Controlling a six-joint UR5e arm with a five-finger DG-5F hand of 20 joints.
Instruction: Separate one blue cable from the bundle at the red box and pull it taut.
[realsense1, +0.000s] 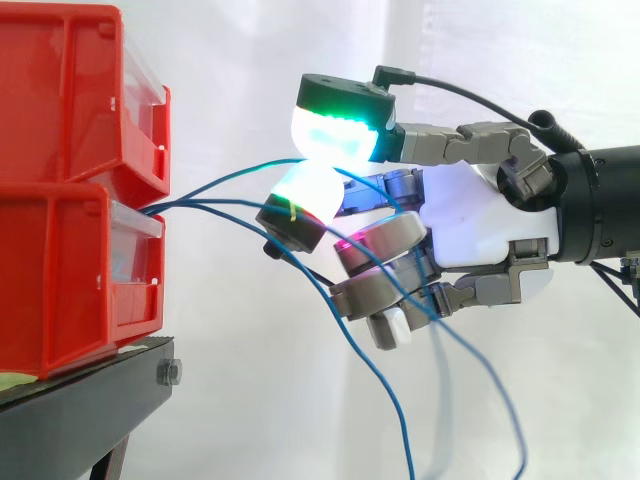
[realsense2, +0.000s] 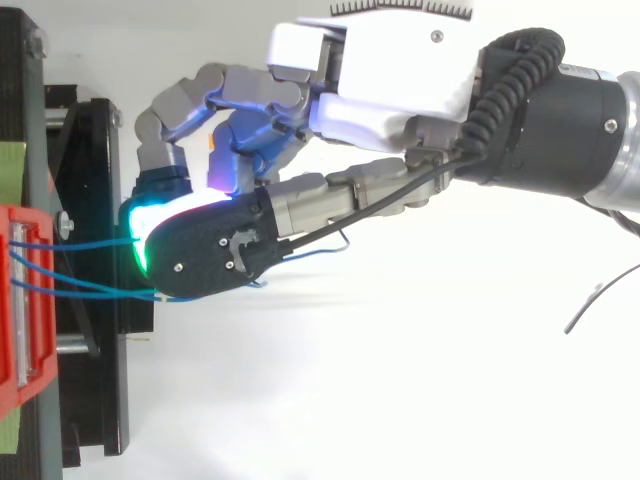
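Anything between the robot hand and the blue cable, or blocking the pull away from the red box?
Nothing visible between them: the robot hand pinches one blue cable between its pads. The other blue cables cross its lower fingers in the side view and may drag along.

Bright diffuse light; white curtain washed out; faint soft shadows

left: red bins wall | gap: blue cables cross | above: open
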